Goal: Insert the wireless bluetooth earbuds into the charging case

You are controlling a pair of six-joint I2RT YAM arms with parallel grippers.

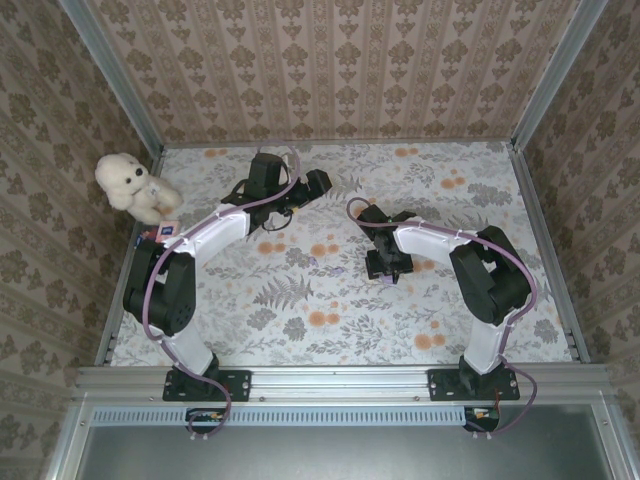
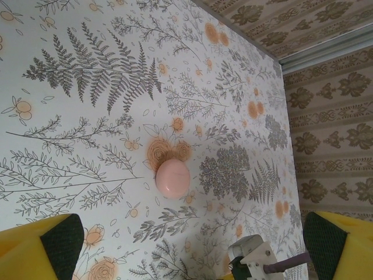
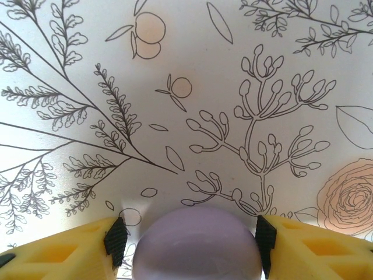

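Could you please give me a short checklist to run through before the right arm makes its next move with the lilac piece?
1. Lilac rounded piece sits between the pads of the right gripper: ok.
2. Both pads pressed firmly on it: cannot tell.
3. Left gripper open and empty: ok.
4. Pink rounded piece lies free on the floral cloth, apart from the left gripper: ok.
5. Either piece opened to take an earbud: no.

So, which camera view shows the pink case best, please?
Left wrist view: the pink case lies whole, unobstructed, on the floral cloth. From the top view it is too small to tell from orange blotches.
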